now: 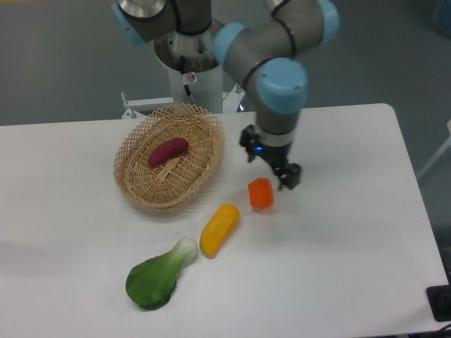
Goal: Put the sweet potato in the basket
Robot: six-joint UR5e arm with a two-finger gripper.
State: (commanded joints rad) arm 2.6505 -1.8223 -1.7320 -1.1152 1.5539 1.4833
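The magenta-purple sweet potato (168, 151) lies inside the tan wicker basket (138, 184) at the table's left centre. My gripper (270, 166) hangs well to the right of the basket, above and just beside the orange chunk. Its two dark fingers stand apart with nothing between them, so it is open.
An orange chunk (261, 193) sits right below the gripper. A yellow oblong vegetable (219, 229) lies in front of the basket, and a green leafy bok choy (159, 277) lies nearer the front edge. The arm's base column (190, 77) stands behind the basket.
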